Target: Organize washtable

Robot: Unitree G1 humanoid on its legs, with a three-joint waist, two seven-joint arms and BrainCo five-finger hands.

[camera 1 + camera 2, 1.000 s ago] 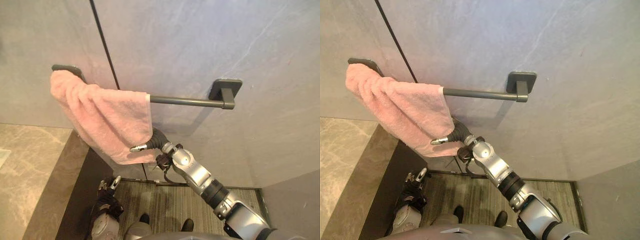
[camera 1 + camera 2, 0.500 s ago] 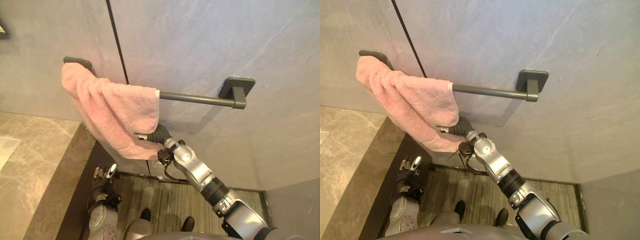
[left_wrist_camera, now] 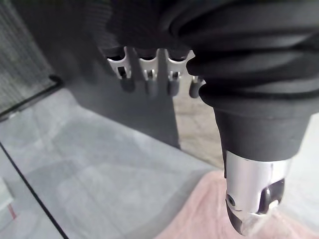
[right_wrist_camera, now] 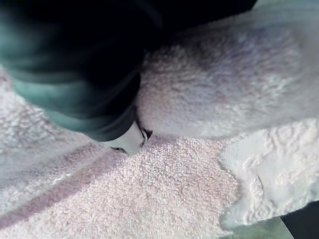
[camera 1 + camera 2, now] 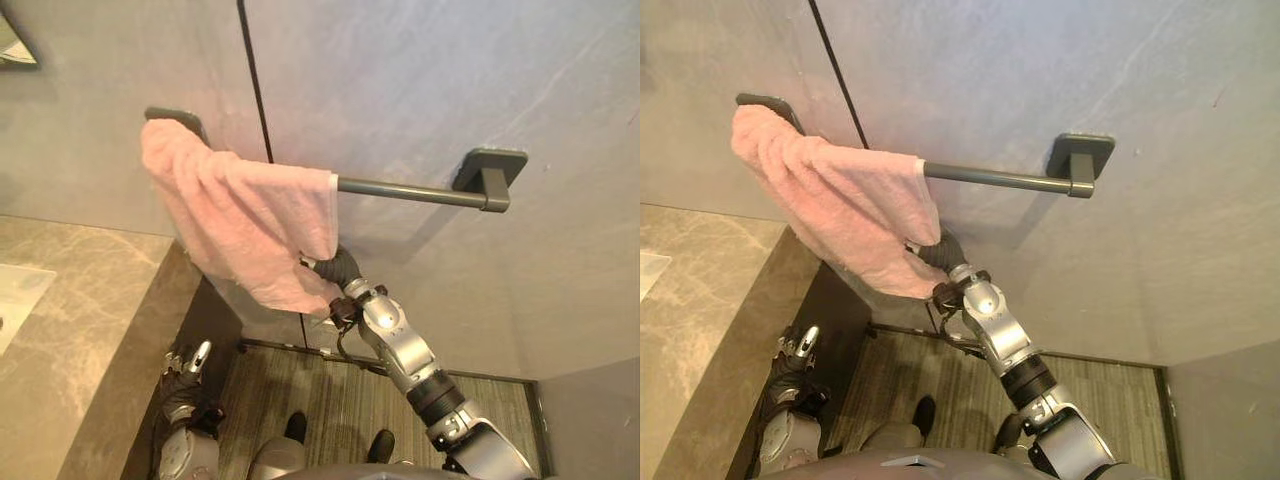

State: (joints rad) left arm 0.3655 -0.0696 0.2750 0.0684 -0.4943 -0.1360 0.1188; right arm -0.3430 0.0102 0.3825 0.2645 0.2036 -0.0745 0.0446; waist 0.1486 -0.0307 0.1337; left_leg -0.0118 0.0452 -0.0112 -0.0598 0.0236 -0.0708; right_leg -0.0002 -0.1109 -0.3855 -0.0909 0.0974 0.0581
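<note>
A pink towel (image 5: 250,215) hangs bunched over the left end of a dark wall bar (image 5: 410,190). My right hand (image 5: 340,268) reaches up to the towel's lower right corner, its dark cover showing and its fingers buried in the cloth. Seen from the right wrist, the towel (image 4: 189,189) folds tightly round my thumb (image 4: 130,139), so the hand is shut on it. My left hand (image 5: 190,365) hangs low beside the dark cabinet with straight fingers (image 3: 144,74) and holds nothing.
A marble counter (image 5: 70,320) runs along the left, with a pale basin edge (image 5: 15,300) at its far left. Its dark side panel (image 5: 215,320) drops to a striped floor mat (image 5: 330,400). The grey wall stands behind the bar.
The camera has swung, shifting the whole picture rightwards. My right hand has moved sideways into the towel's lower corner and its fingers, straight a second ago, have curled into the cloth.
</note>
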